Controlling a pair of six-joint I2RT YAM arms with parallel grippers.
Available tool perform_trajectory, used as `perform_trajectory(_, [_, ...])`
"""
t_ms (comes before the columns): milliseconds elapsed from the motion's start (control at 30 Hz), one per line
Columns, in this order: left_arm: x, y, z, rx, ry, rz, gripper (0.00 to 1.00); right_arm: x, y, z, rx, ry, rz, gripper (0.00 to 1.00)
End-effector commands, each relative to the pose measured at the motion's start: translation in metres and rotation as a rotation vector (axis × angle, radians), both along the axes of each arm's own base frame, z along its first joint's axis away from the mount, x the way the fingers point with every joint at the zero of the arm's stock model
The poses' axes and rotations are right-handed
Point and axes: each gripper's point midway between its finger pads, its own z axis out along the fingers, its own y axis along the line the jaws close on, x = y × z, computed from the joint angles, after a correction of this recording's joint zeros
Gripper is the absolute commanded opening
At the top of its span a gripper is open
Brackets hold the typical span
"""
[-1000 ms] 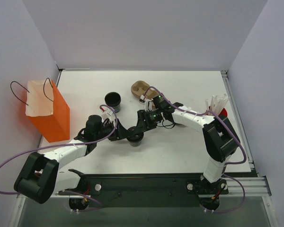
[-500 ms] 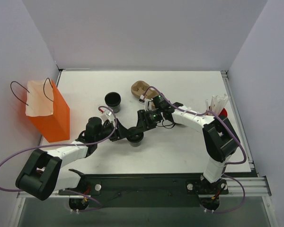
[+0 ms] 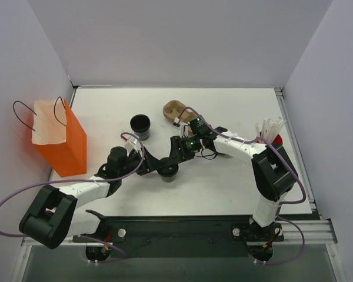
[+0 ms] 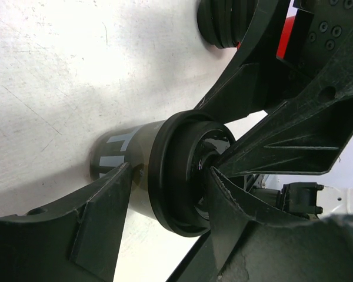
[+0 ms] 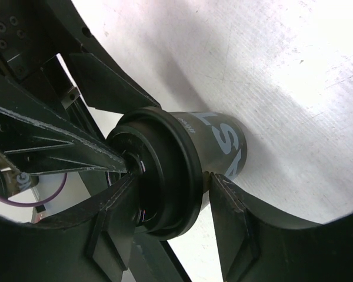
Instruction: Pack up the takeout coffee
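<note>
The takeout coffee (image 3: pixel 167 171), a small black cup with a black lid, stands on the white table (image 3: pixel 223 188) between both arms. My left gripper (image 3: pixel 159 167) reaches in from the left. In the left wrist view one finger (image 4: pixel 106 217) rests on the cup wall (image 4: pixel 120 155) and the other lies across the lid top (image 4: pixel 179 170). My right gripper (image 3: pixel 174 160) comes in from the right. One of its fingers (image 5: pixel 232 229) presses the cup (image 5: pixel 217 144) just under the lid rim, the other crosses the lid (image 5: pixel 165 176). Both are part open on it.
An orange paper bag (image 3: pixel 62 144) stands open at the left edge. A lidless black cup (image 3: pixel 140 124) and a brown cardboard carrier (image 3: pixel 175 109) sit behind the grippers. White straws (image 3: pixel 269 128) stand at the right. A stack of black lids (image 4: pixel 220 23) shows in the left wrist view.
My left wrist has shifted slightly toward the near edge and its jaws have narrowed a little on the cup. The right arm and the cup stay about where they were.
</note>
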Motion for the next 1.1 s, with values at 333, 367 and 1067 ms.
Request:
perform_trajectory(333, [-0.016,0.005,-0.045,0.158,0.06,0.039,0.6,0.023,-0.003,0.042,0.037,-0.013,-0.141,0.7])
perform_trajectory(367, [-0.016,0.006,-0.045,0.161,0.06,0.041,0.6,0.023,-0.005,0.043,0.035,-0.004,-0.157,0.7])
perform_trajectory(1067, [-0.02,0.01,-0.05,0.194,0.066,0.075,0.6,-0.01,-0.032,0.024,0.003,0.125,-0.388,0.61])
